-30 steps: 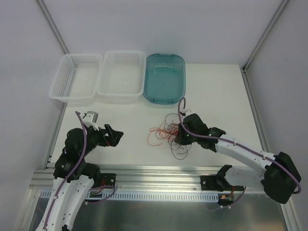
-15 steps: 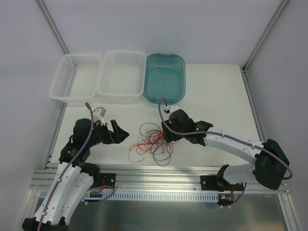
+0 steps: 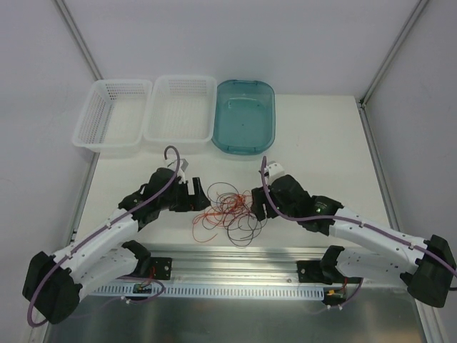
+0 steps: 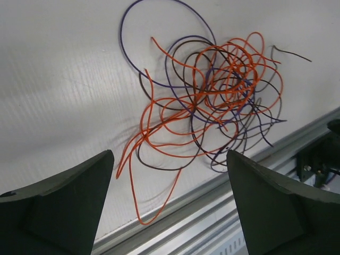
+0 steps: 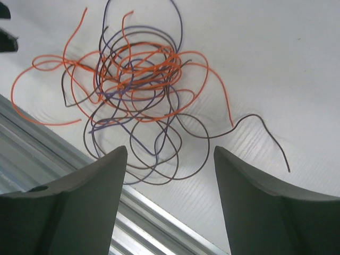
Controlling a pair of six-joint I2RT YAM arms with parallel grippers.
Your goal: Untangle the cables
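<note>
The cables (image 3: 227, 213) lie as one loose tangle of thin orange, black and purple wires on the white table, near its front edge. My left gripper (image 3: 197, 195) hangs open just left of the tangle, with nothing between its fingers. My right gripper (image 3: 258, 204) hangs open just right of it, also holding nothing. In the left wrist view the cables (image 4: 212, 101) sit ahead of the wide-open left gripper (image 4: 169, 159). In the right wrist view the cables (image 5: 135, 79) spread ahead of the open right gripper (image 5: 170, 151), with a black loop reaching close to its fingers (image 5: 95, 196).
Two white mesh baskets (image 3: 114, 114) (image 3: 180, 113) and a teal bin (image 3: 244, 116) stand in a row at the back. An aluminium rail (image 3: 235, 254) runs along the table's near edge, just in front of the tangle.
My right gripper dragged the tangle leftward, then opened, let go and drew back to the right. My left arm reached right, up to the tangle's left side.
</note>
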